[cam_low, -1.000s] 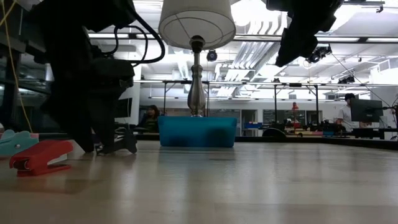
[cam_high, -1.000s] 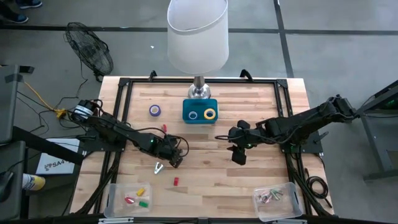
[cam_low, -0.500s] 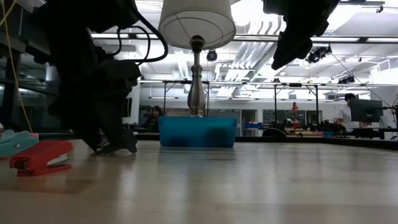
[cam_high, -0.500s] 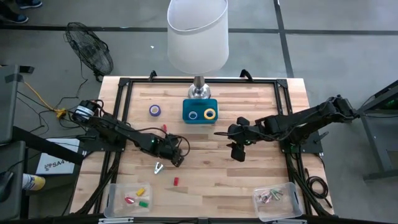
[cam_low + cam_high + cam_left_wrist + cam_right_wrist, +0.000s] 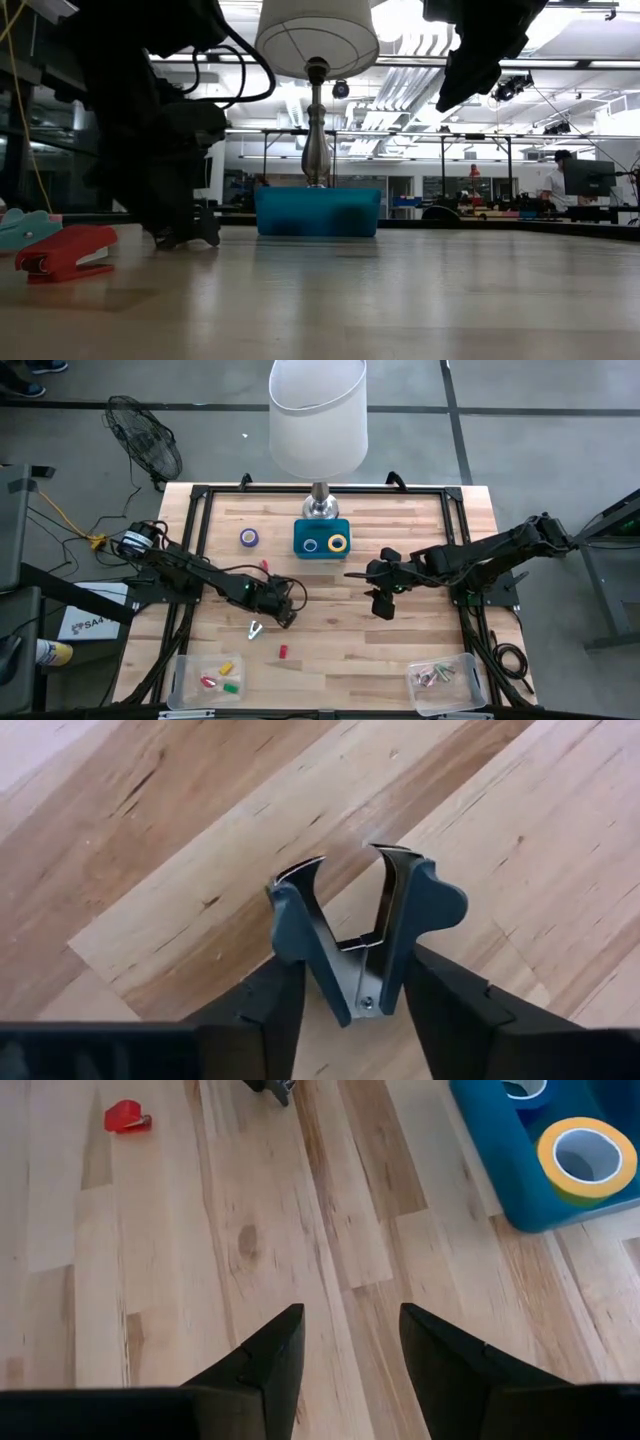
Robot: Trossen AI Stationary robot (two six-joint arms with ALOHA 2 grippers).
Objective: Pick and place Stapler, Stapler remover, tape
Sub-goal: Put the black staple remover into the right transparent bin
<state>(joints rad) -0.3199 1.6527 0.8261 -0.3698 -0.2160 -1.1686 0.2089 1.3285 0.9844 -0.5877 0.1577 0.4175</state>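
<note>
No legible text or labels on anything in any view, except "SA4" on the white box beside the table

A blue-grey staple remover (image 5: 365, 945), yellow tape (image 5: 585, 1158) in a blue tray (image 5: 322, 537), purple tape (image 5: 249, 538).

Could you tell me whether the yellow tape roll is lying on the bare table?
No, the yellow tape roll sits inside the blue tray, as the right wrist view shows.
</note>
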